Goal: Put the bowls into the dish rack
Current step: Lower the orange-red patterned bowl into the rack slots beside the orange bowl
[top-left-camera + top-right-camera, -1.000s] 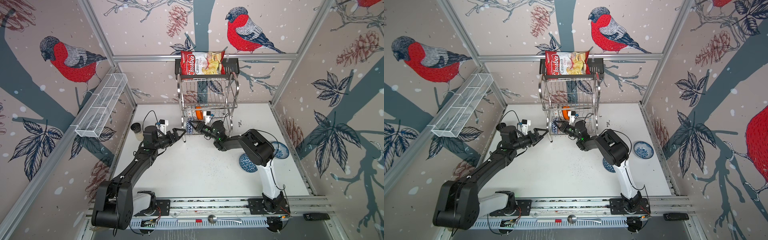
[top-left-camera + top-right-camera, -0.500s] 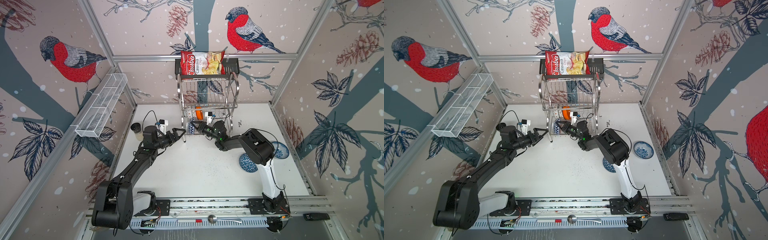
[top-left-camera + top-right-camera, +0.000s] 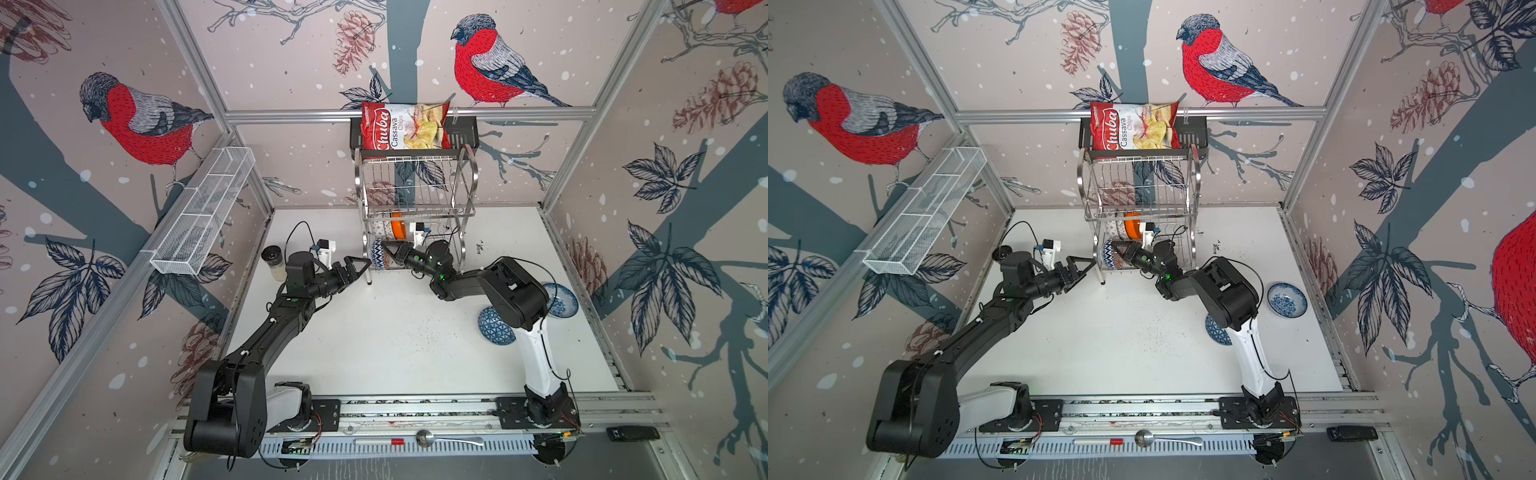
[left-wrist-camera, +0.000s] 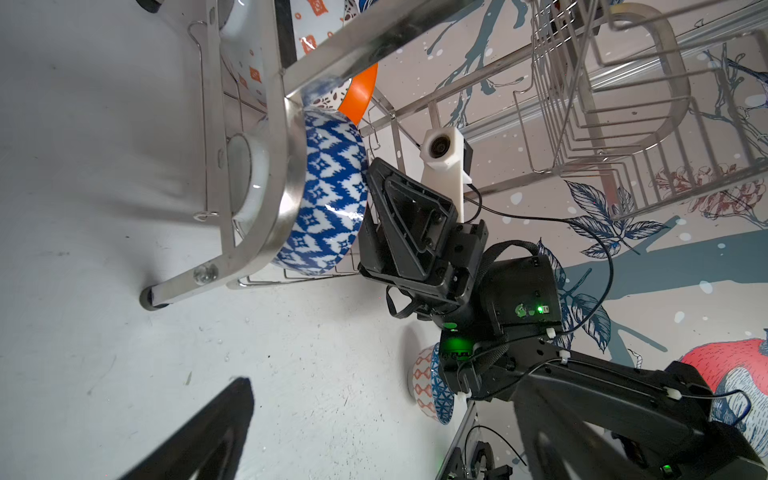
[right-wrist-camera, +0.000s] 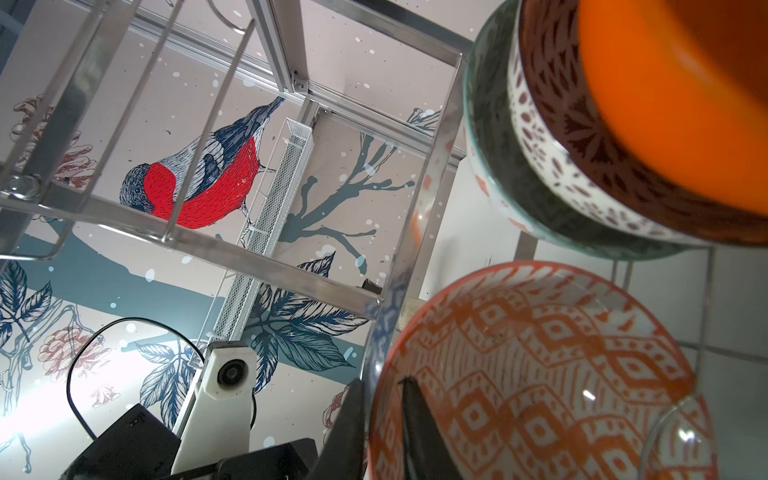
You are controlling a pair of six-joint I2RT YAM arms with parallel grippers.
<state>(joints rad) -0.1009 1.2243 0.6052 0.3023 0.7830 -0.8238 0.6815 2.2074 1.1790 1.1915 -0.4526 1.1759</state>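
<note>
Right wrist view: the right gripper (image 5: 380, 419) straddles the rim of the blue-and-orange bowl (image 5: 540, 374), with one finger (image 5: 349, 428) outside and one inside. Whether they clamp the rim or stand just off it I cannot tell.

The left wrist view shows that bowl on edge at the near left corner of the dish rack (image 4: 286, 166), on the lower tier, just inside the arched side frame. Farther back on that tier lean the orange bowl (image 3: 397, 227) and two patterned ones (nested one in another).

The left gripper (image 3: 358, 266) hangs empty, jaws spread wide, just left of the rack's near foot.

I judge this to be the set-down of the fourth bowl. The next move calls for opening fully and backing out to the near right without snagging rim or wires. After that come the triangle bowl (image 3: 492, 330) and the floral bowl (image 3: 561, 300), both on the table (image 3: 395, 353) at right.
</note>
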